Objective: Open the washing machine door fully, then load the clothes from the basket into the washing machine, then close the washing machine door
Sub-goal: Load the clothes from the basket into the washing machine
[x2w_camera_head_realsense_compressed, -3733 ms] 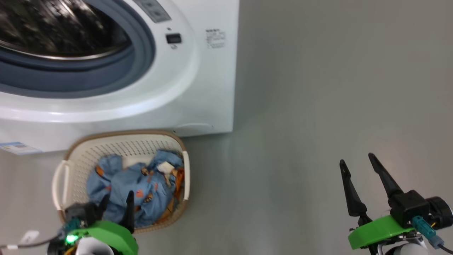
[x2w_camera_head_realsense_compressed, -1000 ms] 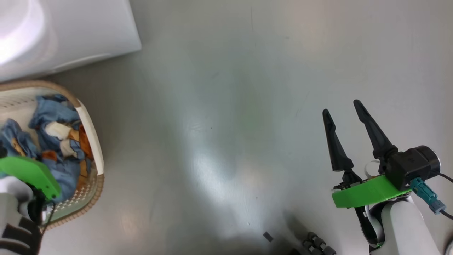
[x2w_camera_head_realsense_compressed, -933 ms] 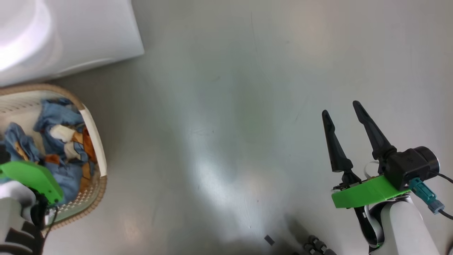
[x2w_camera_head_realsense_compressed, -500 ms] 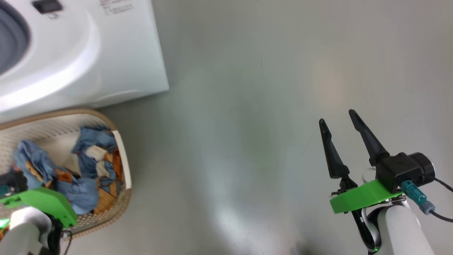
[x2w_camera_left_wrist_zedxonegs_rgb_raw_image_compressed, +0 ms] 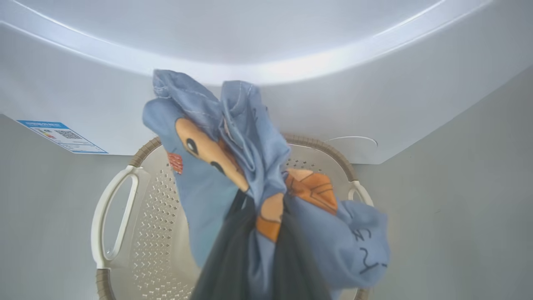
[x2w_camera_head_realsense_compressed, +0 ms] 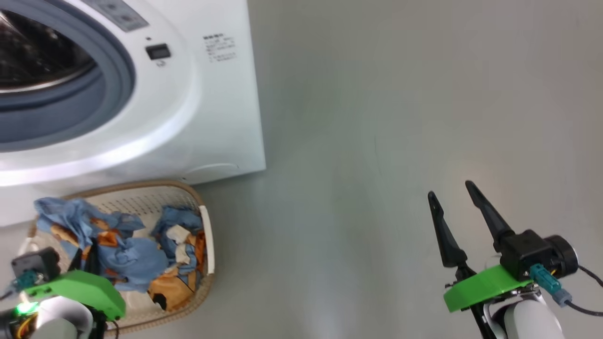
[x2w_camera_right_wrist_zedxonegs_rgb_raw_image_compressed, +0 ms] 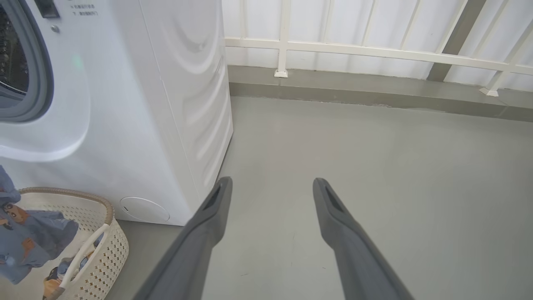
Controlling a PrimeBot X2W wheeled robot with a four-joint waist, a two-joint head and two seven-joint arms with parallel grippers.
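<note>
My left fingers [x2w_camera_left_wrist_zedxonegs_rgb_raw_image_compressed: 227,266] are pinched nearly together on the clothes [x2w_camera_left_wrist_zedxonegs_rgb_raw_image_compressed: 250,137]. The left wrist view shows this best: a bunch of light blue fabric with orange cartoon prints is squeezed between the two dark fingers and stands up above them, clear of the basket [x2w_camera_head_realsense_compressed: 141,186] underneath. That view also shows a blue sticker [x2w_camera_left_wrist_zedxonegs_rgb_raw_image_compressed: 62,135] low on the white front of the washing machine [x2w_camera_head_realsense_compressed: 212,94], and both white handles of the basket.

From the head view I see what the wrist view hides. The mouth of the machine stands open at the upper left, with its grey gasket [x2w_camera_head_realsense_compressed: 70,108] and the steel drum [x2w_camera_head_realsense_compressed: 37,52] inside. The basket sits on the floor [x2w_camera_head_realsense_compressed: 377,141] just in front of the machine, and more blue and orange fabric lies in its right half, beside the piece that I hold. Here my left fingers are mostly buried in cloth, so the grip itself is hard to read.

My right fingers [x2w_camera_head_realsense_compressed: 445,235] are spread wide and hold nothing. They hang over bare grey floor, well apart from the basket and the machine. The right wrist view looks along them and adds the machine's ribbed side panel, a round cover [x2w_camera_right_wrist_zedxonegs_rgb_raw_image_compressed: 143,209] low on its front, and a white railing [x2w_camera_right_wrist_zedxonegs_rgb_raw_image_compressed: 374,52] along the far edge of the floor. At its left edge the blue cloth hangs above the basket's rim
</note>
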